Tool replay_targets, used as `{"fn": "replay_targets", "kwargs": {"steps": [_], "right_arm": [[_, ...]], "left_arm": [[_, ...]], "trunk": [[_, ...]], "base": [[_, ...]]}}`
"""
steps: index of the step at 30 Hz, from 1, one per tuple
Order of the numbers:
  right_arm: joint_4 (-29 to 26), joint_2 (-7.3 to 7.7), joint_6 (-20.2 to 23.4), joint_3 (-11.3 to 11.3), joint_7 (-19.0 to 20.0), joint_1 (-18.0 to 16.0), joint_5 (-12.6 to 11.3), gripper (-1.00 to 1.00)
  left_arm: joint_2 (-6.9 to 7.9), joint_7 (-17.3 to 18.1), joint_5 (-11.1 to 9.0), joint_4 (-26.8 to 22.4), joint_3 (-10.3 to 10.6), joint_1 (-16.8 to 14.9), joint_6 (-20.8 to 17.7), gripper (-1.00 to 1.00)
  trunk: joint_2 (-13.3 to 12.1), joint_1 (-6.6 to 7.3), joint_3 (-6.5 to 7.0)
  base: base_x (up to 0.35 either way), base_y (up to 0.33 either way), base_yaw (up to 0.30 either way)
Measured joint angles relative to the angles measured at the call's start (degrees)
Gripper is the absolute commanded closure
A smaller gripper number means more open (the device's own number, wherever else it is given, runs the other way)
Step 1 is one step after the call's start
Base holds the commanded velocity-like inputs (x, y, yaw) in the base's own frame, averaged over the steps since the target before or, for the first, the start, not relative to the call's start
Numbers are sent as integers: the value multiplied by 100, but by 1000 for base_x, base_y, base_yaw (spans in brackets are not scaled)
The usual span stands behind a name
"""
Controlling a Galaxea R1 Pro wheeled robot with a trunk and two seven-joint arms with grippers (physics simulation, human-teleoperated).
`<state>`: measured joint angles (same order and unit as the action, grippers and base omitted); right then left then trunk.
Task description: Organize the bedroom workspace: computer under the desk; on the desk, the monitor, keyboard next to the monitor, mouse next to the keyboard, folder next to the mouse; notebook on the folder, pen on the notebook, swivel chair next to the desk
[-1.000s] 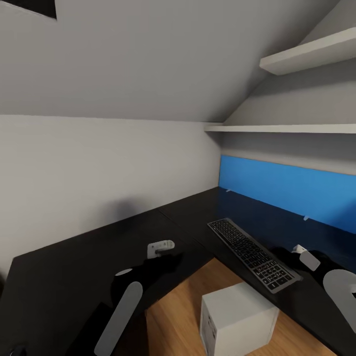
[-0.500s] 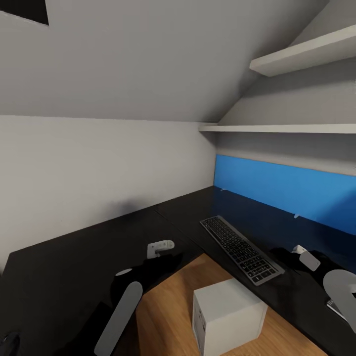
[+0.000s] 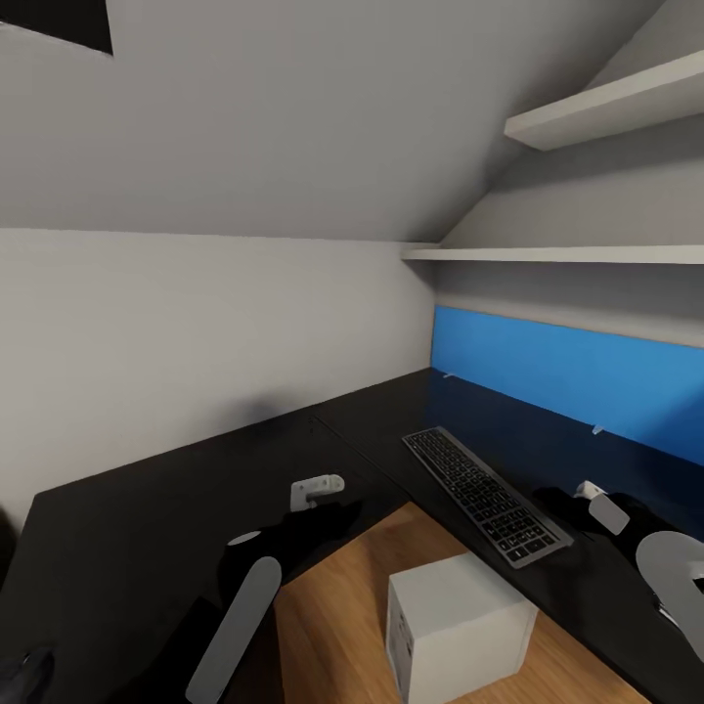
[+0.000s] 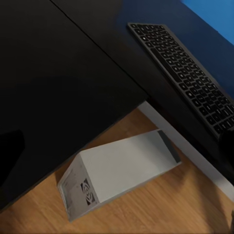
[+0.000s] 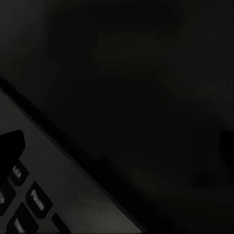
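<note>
From the head camera I looked down over the inner corner of the L-shaped desk point(image 3: 147, 528), its glossy black tabletop running along the pale wall on one side and under the blue back panel point(image 3: 577, 376) on the other. The keyboard point(image 3: 484, 494) lay on the tabletop, set at an angle near the front edge of the wing below the blue panel. The computer point(image 3: 460, 626) stood on the wood floor point(image 3: 332, 626) in the open corner between the two wings, just in front of the keyboard's edge of the tabletop rather than tucked beneath it.

My left arm hung over the other wing, and its end effector point(image 3: 315, 492) sat low above the black surface close to the inner corner; I could not tell whether its fingers were parted or together. The left wrist camera showed the computer point(image 4: 114, 178) on the floor with its vented face toward the lens and the keyboard point(image 4: 187, 75) along the tabletop edge above it.

My right end effector point(image 3: 598, 501) hovered over the tabletop just beside the keyboard's near end, and its state was just as unclear to me. The right wrist camera was very dark, with a few keys of the keyboard point(image 5: 29, 195) at one corner against black tabletop.

Two white shelves point(image 3: 587, 176) were fixed to the wall above the blue panel.
</note>
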<state>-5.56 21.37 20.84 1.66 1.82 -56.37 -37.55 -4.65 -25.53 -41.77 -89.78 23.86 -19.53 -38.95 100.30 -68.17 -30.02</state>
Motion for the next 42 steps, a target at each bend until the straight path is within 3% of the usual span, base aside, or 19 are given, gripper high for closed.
{"fn": "replay_targets", "kwargs": {"steps": [35,42], "right_arm": [[-28,-73,3,7,-1,0,18,-100],[-14,-74,9,-70,32,2,-98,-100]], "left_arm": [[0,-9,29,8,3,0,-5,-100],[-2,-9,14,10,8,-2,-5,-100]], "trunk": [[0,0,0],[-1,-3,0]], "base": [[0,0,72],[-98,47,82]]}}
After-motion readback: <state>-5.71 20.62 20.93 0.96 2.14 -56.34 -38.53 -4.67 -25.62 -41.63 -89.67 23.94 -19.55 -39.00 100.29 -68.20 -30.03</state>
